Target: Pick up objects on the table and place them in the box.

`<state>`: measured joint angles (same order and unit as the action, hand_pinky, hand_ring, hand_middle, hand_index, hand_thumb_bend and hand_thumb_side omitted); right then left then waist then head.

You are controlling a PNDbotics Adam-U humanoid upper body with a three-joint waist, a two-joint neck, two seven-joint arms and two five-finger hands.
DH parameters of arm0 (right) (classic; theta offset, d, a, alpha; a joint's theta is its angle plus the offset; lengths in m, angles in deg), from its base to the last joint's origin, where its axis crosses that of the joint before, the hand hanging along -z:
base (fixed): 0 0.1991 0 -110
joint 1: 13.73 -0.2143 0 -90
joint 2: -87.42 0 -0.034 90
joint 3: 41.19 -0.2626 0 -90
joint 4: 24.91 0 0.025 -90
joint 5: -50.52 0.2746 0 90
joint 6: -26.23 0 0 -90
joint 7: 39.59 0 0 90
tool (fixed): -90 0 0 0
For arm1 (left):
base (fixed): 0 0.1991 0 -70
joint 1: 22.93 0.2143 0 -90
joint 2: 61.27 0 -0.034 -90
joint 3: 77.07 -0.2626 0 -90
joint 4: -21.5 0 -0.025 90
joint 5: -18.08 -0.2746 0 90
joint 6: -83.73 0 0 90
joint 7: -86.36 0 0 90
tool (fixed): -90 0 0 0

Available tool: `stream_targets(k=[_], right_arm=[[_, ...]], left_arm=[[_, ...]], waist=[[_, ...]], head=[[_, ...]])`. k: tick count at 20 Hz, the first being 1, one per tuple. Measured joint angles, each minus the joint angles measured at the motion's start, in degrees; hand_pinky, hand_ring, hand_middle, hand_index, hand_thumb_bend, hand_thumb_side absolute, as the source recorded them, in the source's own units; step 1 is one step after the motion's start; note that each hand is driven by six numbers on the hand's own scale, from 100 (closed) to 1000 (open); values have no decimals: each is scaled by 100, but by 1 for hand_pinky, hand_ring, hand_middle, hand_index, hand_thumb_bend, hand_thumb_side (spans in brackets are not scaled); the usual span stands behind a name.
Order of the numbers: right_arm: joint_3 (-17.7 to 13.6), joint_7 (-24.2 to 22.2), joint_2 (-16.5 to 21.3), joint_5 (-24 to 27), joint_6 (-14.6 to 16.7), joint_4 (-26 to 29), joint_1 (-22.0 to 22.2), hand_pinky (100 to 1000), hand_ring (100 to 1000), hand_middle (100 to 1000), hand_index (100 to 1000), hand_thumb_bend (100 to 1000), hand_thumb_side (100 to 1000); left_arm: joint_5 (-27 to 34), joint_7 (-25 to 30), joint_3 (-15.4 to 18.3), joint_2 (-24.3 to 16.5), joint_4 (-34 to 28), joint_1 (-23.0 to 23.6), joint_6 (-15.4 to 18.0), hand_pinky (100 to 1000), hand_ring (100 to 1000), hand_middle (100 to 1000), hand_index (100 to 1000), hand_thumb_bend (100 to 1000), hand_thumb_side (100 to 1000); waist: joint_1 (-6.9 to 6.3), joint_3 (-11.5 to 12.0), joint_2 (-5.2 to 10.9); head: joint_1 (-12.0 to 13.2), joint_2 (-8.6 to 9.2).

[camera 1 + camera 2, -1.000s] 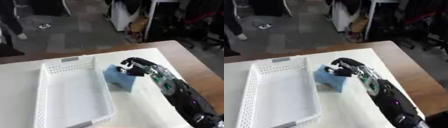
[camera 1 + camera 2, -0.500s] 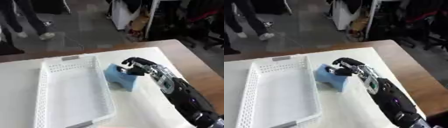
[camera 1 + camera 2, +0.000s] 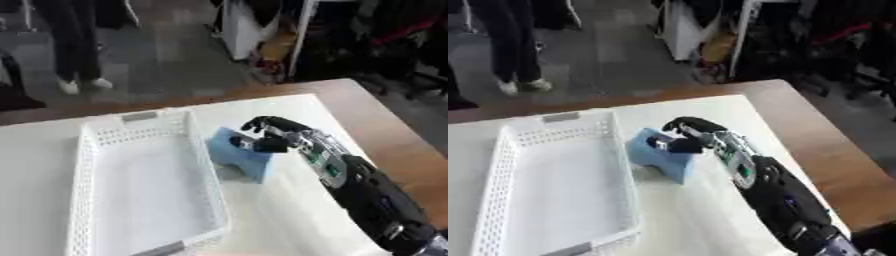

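one right hand [image 3: 273, 136] curled round blue block [image 3: 238, 159] beside basket [image 3: 96, 150].

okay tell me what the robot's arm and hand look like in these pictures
Only the right arm shows, coming in from the lower right. It is bulky, rounded and mostly black, with glossy shell panels. Near the wrist sits a silver-grey section with small green marks. The right hand is black, with slim jointed fingers and lighter metal glints at the knuckles. No cables or sleeves are visible. The left arm is out of view.
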<state>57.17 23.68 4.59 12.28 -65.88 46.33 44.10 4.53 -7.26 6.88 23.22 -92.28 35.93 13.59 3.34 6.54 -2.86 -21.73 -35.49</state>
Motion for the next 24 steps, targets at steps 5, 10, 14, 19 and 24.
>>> stream_targets(k=[5, 10, 14, 19, 24], right_arm=[[33, -327, 2, 109, 119, 21, 2, 882, 925, 924, 935, 672, 1000], [33, -518, 3, 59, 157, 83, 2, 894, 933, 930, 933, 681, 1000], [37, -562, 8, 12, 163, 99, -4, 900, 936, 932, 934, 671, 1000], [68, -542, 57, -85, 168, 84, -57, 902, 937, 933, 933, 655, 1000], [68, -361, 61, -230, 147, 81, -84, 891, 935, 936, 944, 634, 1000]], left_arm=[[0, 1, 0, 0, 0, -1, -1, 415, 549, 648, 687, 838, 820], [0, 1, 0, 0, 0, -2, -1, 416, 549, 648, 687, 839, 819], [0, 1, 0, 15, 0, -28, -1, 416, 549, 648, 687, 839, 819], [0, 2, -1, 49, 0, -102, -2, 417, 549, 648, 687, 839, 819], [0, 2, -1, 50, 0, -122, -2, 417, 549, 648, 687, 839, 819]], waist=[[4, 1, 0], [7, 3, -1], [8, 32, -21], [12, 38, -51], [22, 51, -66]], head=[[-1, 0], [-2, 0], [-5, 27], [-49, 92], [-51, 99]])
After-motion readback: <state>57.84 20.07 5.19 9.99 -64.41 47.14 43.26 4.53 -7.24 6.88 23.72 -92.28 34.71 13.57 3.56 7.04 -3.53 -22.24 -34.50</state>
